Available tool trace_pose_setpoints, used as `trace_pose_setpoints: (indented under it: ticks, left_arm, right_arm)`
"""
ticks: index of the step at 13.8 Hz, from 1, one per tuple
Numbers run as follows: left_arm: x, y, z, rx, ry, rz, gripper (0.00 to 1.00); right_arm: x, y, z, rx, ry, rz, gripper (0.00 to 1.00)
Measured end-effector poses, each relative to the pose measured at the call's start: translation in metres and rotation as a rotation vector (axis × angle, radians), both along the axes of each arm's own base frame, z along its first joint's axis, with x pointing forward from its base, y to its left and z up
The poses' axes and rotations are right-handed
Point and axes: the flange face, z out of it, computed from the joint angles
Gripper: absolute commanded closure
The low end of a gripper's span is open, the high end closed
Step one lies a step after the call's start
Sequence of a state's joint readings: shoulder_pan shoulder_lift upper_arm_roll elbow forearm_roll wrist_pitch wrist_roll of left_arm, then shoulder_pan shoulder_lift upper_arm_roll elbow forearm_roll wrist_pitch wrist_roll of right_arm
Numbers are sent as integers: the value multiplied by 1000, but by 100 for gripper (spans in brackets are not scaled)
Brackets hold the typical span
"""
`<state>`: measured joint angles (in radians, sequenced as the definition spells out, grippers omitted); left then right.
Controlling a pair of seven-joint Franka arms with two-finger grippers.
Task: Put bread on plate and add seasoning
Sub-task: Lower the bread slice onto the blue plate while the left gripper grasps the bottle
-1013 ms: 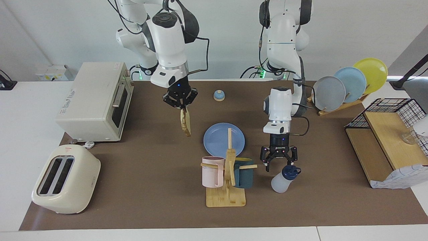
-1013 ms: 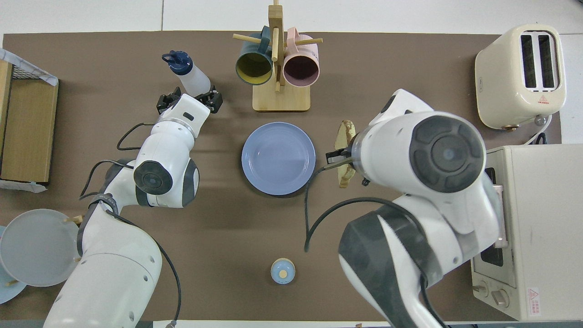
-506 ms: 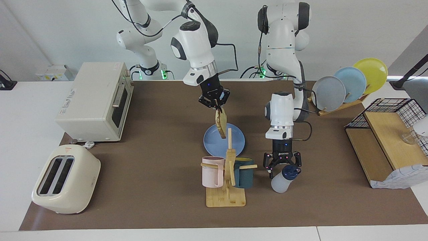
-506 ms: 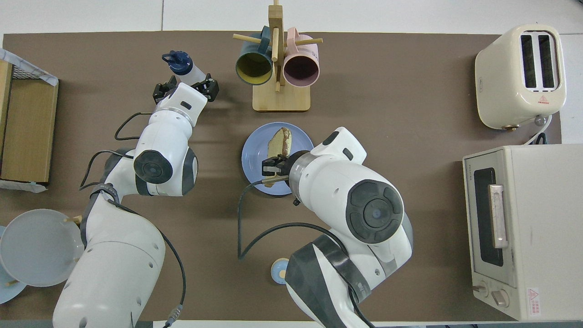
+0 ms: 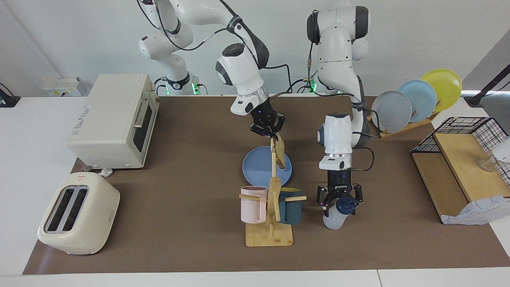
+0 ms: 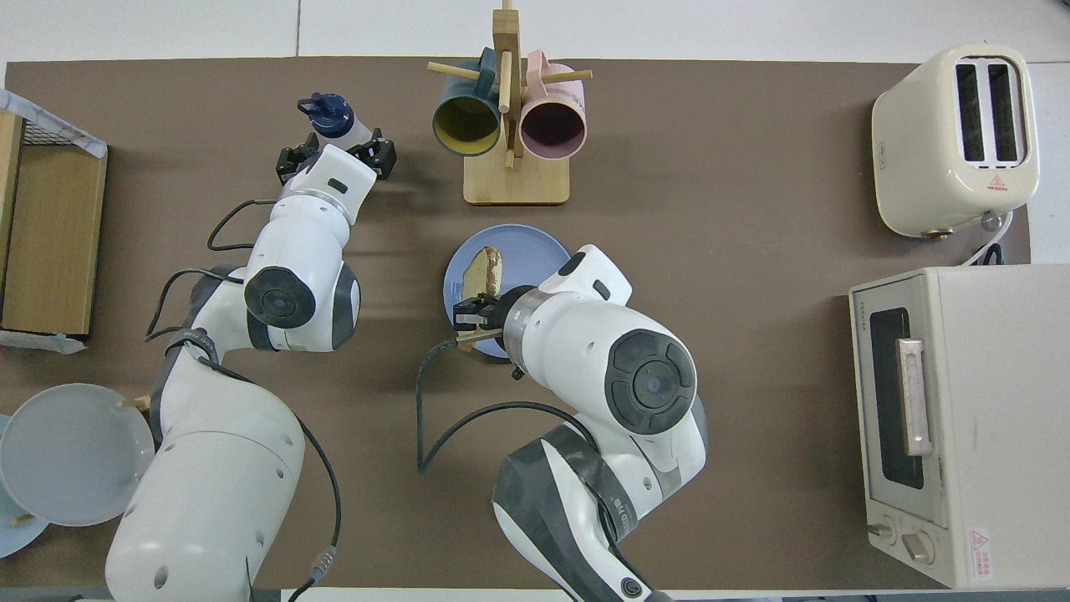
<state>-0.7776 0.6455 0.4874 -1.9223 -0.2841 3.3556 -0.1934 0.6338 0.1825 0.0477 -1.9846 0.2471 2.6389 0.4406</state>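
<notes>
My right gripper (image 5: pixel 271 134) is shut on the top edge of the bread (image 5: pixel 279 154), a toasted slice that hangs on edge just above the periwinkle-blue plate (image 5: pixel 257 169). In the overhead view the bread (image 6: pixel 484 271) is over the plate (image 6: pixel 539 251), toward the left arm's end of it. My left gripper (image 5: pixel 339 199) is open and low over the seasoning bottle (image 5: pixel 334 218), with a finger on each side of its dark navy cap. In the overhead view the bottle's cap (image 6: pixel 328 112) sticks out past the left gripper (image 6: pixel 336 155).
A wooden mug rack (image 5: pixel 270 223) with a pink and a teal mug stands beside the bottle, farther from the robots than the plate. A toaster (image 5: pixel 77 213) and an oven (image 5: pixel 111 119) are at the right arm's end. A plate rack (image 5: pixel 414 99) and a wire shelf (image 5: pixel 458 163) are at the left arm's end.
My right gripper has carried the bread from near the oven to over the plate and lowered it. My left gripper has moved level around the bottle's cap.
</notes>
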Motion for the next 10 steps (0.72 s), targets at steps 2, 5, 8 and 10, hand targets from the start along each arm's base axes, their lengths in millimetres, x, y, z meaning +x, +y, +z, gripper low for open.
trace_pose_setpoints:
  ticks: [2, 5, 8, 10]
  left_arm:
    - [1, -1, 1, -1, -2, 0, 0]
    - [1, 0, -1, 1, 11, 1, 0]
    - [1, -1, -3, 3, 16, 1, 0]
    - [1, -1, -5, 5, 18, 0, 17]
  right_arm:
    - [3, -1, -9, -15, -28, 44, 100]
    - [8, 0, -26, -22, -60, 65, 100]
    - [9, 1, -40, -31, -65, 74, 100]
    - [9, 0, -41, -32, -65, 74, 100]
